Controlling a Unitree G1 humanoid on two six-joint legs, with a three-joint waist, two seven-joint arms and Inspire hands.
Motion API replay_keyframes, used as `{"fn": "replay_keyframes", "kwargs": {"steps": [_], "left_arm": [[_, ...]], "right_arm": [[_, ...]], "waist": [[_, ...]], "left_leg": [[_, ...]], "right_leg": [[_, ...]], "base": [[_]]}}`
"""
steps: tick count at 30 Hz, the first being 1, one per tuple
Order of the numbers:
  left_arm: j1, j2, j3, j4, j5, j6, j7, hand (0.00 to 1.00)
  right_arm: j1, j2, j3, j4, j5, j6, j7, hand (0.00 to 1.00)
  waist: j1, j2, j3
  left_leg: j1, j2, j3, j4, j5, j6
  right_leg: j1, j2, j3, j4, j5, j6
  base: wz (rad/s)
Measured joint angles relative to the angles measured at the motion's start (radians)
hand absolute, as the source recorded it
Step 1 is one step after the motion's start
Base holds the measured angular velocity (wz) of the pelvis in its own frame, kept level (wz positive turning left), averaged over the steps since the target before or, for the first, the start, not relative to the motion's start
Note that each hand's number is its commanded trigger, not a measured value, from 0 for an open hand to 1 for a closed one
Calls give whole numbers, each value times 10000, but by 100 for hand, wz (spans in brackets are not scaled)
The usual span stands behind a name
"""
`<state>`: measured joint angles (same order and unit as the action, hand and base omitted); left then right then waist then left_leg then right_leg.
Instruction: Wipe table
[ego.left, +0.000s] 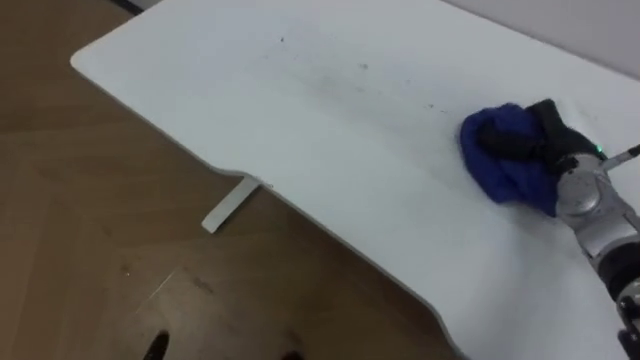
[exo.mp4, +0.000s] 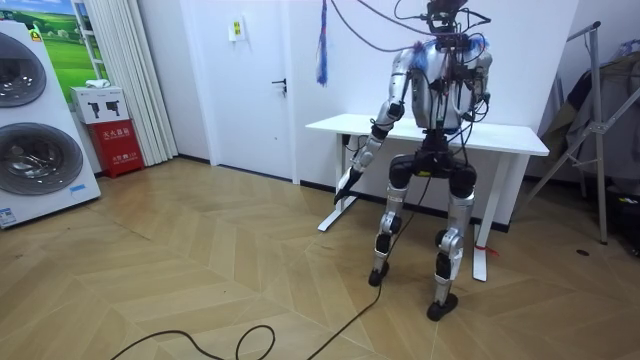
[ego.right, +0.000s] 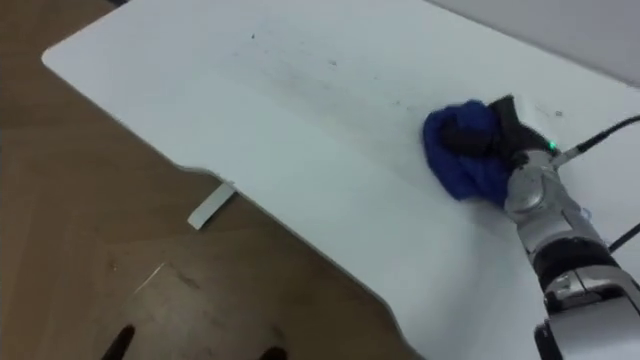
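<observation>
Right hand (ego.left: 555, 135) clamps curled fingers (ego.left: 510, 143) on the crumpled blue cloth (ego.left: 500, 165), pressing it onto the white rectangular tabletop (ego.left: 300, 130); mid-wipe, the next stroke likely sweeps leftward over the faint dark specks (ego.left: 365, 68)

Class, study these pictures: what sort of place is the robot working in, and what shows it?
Probably a home-style utility room or test space: stacked washing machines, a white door and a wooden floor, plus the white table where the right hand holds a blue cloth.
</observation>
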<state>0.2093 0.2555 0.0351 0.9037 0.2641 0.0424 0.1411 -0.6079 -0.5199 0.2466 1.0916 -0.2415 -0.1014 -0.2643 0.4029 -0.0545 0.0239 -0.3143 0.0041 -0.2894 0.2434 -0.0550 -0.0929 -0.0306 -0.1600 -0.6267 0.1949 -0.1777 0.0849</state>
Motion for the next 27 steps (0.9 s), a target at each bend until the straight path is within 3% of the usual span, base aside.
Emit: {"fn": "replay_keyframes", "kwargs": {"steps": [4, 7, 9, 12, 15, 18, 23, 27], "left_arm": [[227, 15, 13, -16, 1, 17, 83, 0], [477, 17, 40, -22, -8, -4, 315, 0], [826, -23, 73, -25, 8, -52, 407, 0], [969, -140, 503, -23, 2, -109, 460, 0], [997, -150, 570, -36, 18, -243, 468, 0], [1061, -133, 639, -52, 116, -496, 468, 0], [1417, -135, 649, -246, 118, -501, 463, 0], [2008, -124, 662, -595, 28, -491, 428, 0]], "right_arm": [[323, -148, -509, 84, 145, -1, -339, 100], [1410, -125, -1503, 92, -7, -199, -1142, 100], [2518, 2, -2287, 75, -156, -439, -1617, 100], [3917, 34, -3098, 42, -118, -588, -2044, 100], [4737, -41, -3504, 19, -92, -644, -2204, 100], [5214, -21, -3960, 21, 66, -738, -2193, 100], [5610, -16, -3998, -221, 77, -743, -2190, 100], [6281, 14, -3942, -1291, -90, -329, -2197, 100]], "waist": [[-222, -13, -16], [-690, 11, -24], [-1236, -16, -233], [-1735, 59, -284], [-2225, 168, -360], [-2705, 189, -372], [-2698, 188, -371], [-2652, 128, -339]], "left_leg": [[-55, 7, 329, -79, 89, 71], [113, -6, 556, -42, 37, 155], [418, -4, 822, -67, -62, 218], [1015, 64, 1119, 49, -309, 244], [1428, 158, 1512, 170, -574, 223], [1670, 184, 1714, 170, -585, 299], [2147, 247, 2054, 86, -700, 272], [2607, 248, 2136, -198, -688, 291]], "right_leg": [[-316, -110, 441, 133, 55, -22], [-219, -149, 635, 106, 126, 20], [-36, -201, 891, 71, 136, 58], [436, -209, 1223, 58, 89, 131], [702, -214, 1611, 36, -25, 199], [875, -217, 1828, 50, 23, 179], [1051, -217, 2218, -41, 26, 190], [1422, -199, 2260, -186, 46, 212]], "base": [[-20], [-18], [-29], [-32], [-40], [-20], [-23], [-6]]}}
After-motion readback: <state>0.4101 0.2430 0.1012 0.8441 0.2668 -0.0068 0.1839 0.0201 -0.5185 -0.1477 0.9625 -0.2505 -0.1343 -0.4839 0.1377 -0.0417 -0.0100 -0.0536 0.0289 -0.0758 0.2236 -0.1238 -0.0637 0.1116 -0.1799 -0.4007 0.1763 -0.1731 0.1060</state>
